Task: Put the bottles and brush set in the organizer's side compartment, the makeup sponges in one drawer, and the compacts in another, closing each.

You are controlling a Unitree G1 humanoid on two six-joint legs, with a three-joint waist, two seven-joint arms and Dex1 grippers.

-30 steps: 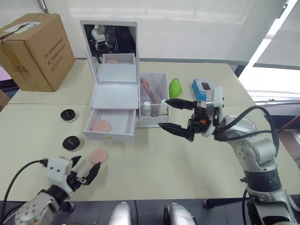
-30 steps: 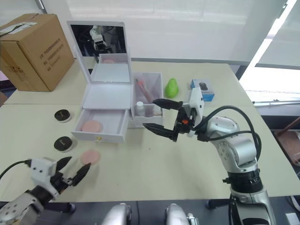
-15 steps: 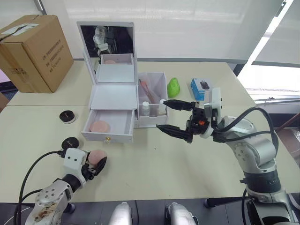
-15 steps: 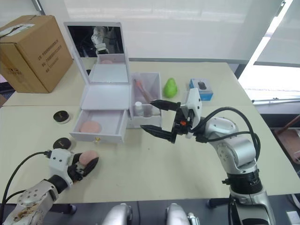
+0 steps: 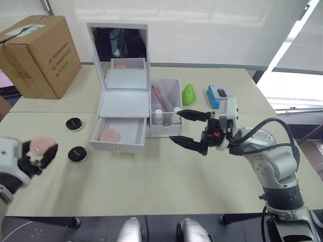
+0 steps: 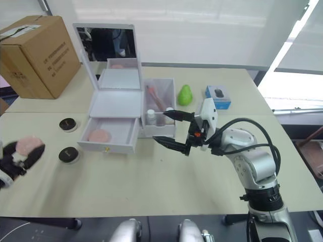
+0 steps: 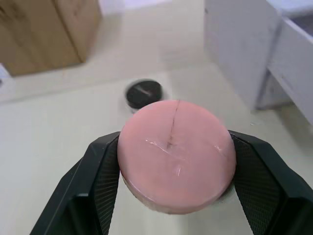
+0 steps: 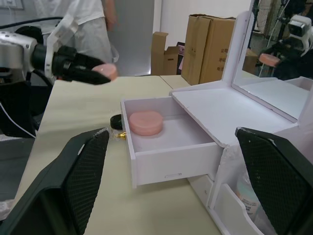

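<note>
Sponge, flat round pink puff disc [image 7: 176, 155], is clamped between the black fingers [image 7: 100, 186] of the left gripper [image 5: 39, 152], raised off the table at far left, well apart from the organizer. A 2nd pink puff disc [image 5: 108, 134] lies in the open lower drawer [image 5: 121, 134] of the white plastic organizer w/ upright mirror lid [image 5: 123, 103]. Two round black-lidded compacts [image 5: 74, 123] [image 5: 77, 153] sit on the beige table [image 5: 151, 176] left of the drawer. Side compartment [image 5: 165, 108] holds small bottles and what looks like the brush set, though it's hard to make out. Right gripper [image 5: 182, 129] hovers just in front of that bin, fingers spread wide, empty. Brown cardboard box [image 5: 38, 54] at back left; green pear-shaped item [image 5: 189, 94] and blue box [image 5: 218, 95] behind.
</note>
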